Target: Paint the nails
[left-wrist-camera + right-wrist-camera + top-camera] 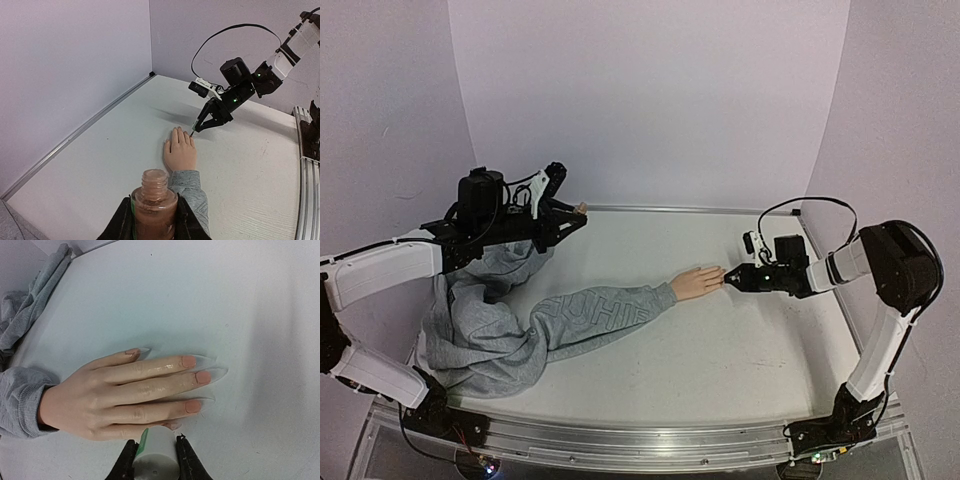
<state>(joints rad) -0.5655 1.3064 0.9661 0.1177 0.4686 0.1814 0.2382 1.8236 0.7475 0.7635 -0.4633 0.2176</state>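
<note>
From above, the white table [740, 340] carries a crumpled grey sweatshirt [490, 320]. Its sleeve stretches rightward and ends in a peach, skin-coloured mannequin hand [696, 283]. The hand lies flat near the middle of the table, fingers pointing right. The right gripper [732, 278] sits just at those fingertips. The left gripper [560, 205] hangs well apart from them, near the back-left corner. This view is too coarse to show the nails or what either gripper grips.

The left wrist view settles one of those. The left gripper is clamped around an open glass bottle of brownish-pink polish [154, 200], upright and uncapped. Beyond it the hand lies palm down. The right gripper slants down towards it, with a thin dark brush [192, 133] at the tip of an outer finger. Whether the bristles touch cannot be told.

The right wrist view settles the other. The right gripper is closed on a white cylindrical cap with a green stripe [156, 455], just beside the lowest finger. Here the nails [203, 377] show plainly. Three long fingers carry salmon-pink colour at the fingertip, each with a long, clear, pointed tip lying beyond it on the table. The topmost finger shows a smaller patch of colour. The lowest finger's nail is mostly hidden by the cap.
</note>
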